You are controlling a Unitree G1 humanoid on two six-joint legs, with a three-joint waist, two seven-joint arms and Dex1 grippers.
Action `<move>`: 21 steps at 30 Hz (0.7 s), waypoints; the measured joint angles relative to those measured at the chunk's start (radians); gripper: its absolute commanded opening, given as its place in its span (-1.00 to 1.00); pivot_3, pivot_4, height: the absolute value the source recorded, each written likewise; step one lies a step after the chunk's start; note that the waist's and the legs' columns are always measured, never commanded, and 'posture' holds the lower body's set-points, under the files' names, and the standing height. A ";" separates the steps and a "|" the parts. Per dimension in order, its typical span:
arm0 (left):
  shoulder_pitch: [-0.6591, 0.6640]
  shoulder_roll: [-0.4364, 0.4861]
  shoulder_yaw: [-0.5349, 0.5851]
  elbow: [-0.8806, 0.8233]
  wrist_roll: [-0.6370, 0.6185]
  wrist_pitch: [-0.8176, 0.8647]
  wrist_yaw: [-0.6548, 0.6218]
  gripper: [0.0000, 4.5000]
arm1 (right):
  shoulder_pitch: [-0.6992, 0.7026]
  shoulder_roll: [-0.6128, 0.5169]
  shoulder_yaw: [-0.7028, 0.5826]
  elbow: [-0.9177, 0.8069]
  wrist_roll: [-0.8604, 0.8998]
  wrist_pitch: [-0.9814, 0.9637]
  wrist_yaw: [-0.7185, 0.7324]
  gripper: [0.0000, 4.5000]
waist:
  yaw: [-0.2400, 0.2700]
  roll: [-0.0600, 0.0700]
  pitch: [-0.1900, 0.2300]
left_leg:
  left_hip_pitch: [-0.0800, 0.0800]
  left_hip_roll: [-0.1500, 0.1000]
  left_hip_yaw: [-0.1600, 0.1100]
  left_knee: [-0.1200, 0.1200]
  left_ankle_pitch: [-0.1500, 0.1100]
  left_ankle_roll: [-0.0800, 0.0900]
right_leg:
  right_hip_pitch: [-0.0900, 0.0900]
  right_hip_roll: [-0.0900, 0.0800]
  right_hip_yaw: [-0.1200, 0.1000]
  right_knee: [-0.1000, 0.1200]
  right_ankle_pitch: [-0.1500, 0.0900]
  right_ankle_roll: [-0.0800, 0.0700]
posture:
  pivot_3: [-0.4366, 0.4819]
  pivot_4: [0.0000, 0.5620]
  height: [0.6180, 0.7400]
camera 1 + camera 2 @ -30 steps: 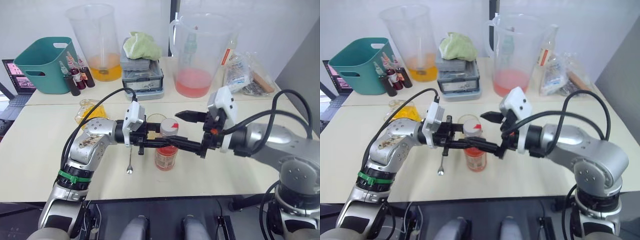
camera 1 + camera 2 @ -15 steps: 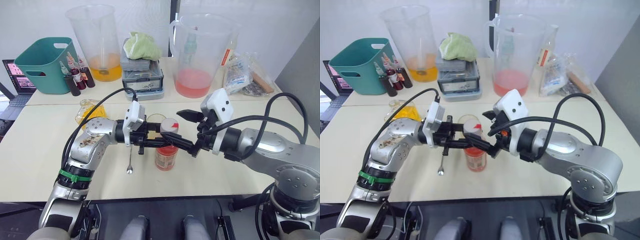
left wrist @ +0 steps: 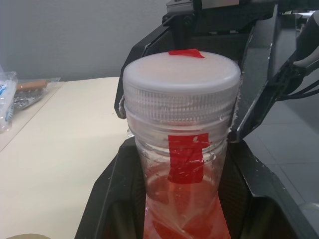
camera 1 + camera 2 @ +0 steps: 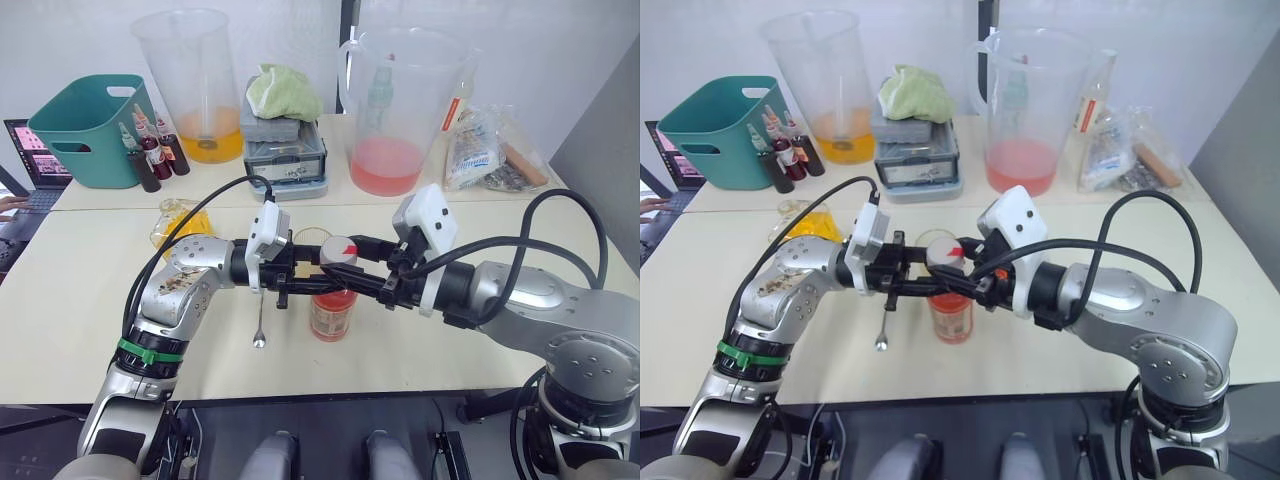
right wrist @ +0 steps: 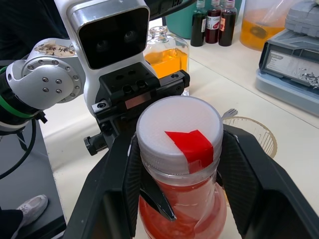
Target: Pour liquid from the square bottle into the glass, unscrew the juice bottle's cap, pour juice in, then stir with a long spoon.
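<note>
The juice bottle (image 4: 332, 312), holding pinkish-red juice, stands upright at the middle of the near table. My left gripper (image 4: 316, 281) is shut on its neck, just under the cap. The white cap (image 5: 179, 132) carries a red mark, and my right gripper (image 5: 179, 144) is shut on it, one finger pressed to each side. Right behind the bottle stands the glass (image 4: 311, 240). Further left, beyond my left arm, sits the square bottle (image 4: 180, 222) with yellow-orange liquid. The long spoon (image 4: 260, 322) lies flat on the table under my left forearm.
On the back table stand a teal basket (image 4: 85, 125), dark dropper bottles (image 4: 152, 152), a jug with orange liquid (image 4: 195, 90), a grey box (image 4: 285, 155) under a green cloth, a jug with pink liquid (image 4: 395, 110) and plastic bags (image 4: 490, 145).
My right gripper has hardly moved from its place at the cap, and its fingers have gone from open to shut on it. My left arm and the bottle have stayed put.
</note>
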 measured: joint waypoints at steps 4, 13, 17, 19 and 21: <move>0.000 0.000 0.000 0.000 0.000 0.000 0.002 -0.35 | 0.001 -0.020 0.002 0.049 0.001 -0.038 0.088 -0.23 | -0.001 0.000 0.000 | 0.000 0.000 0.000 0.000 0.000 0.000 | 0.000 0.000 0.000 0.000 0.000 0.000 | -0.05 -0.47 1.00; -0.006 0.012 0.006 0.010 0.001 0.014 0.012 -0.35 | -0.252 -0.152 0.256 0.590 -0.269 -0.352 0.866 -0.23 | -0.028 0.000 0.000 | 0.002 0.002 0.003 0.000 0.000 0.001 | 0.000 0.003 0.000 -0.001 0.000 0.000 | -0.05 -0.47 1.00; 0.000 0.016 0.016 0.009 -0.006 0.021 0.016 -0.35 | -0.406 -0.119 0.359 0.829 -0.383 -0.439 1.133 -0.23 | -0.030 0.000 0.000 | 0.001 0.002 0.002 0.000 -0.001 0.001 | -0.001 0.003 -0.001 -0.001 0.000 0.000 | -0.05 -0.47 1.00; 0.004 0.016 0.018 0.008 -0.008 0.021 0.016 -0.35 | -0.429 -0.105 0.372 0.869 -0.417 -0.466 1.186 -0.23 | -0.028 0.000 0.000 | -0.001 0.002 0.002 0.000 0.000 0.000 | -0.002 0.001 -0.001 -0.001 0.000 0.000 | -0.05 -0.47 1.00; 0.005 0.016 0.021 0.004 -0.009 0.021 0.016 -0.35 | -0.436 -0.099 0.374 0.881 -0.437 -0.477 1.215 0.23 | -0.024 0.000 0.000 | -0.002 0.001 0.001 0.000 0.000 0.000 | -0.001 0.000 -0.001 -0.003 0.000 0.000 | -0.05 -0.47 1.00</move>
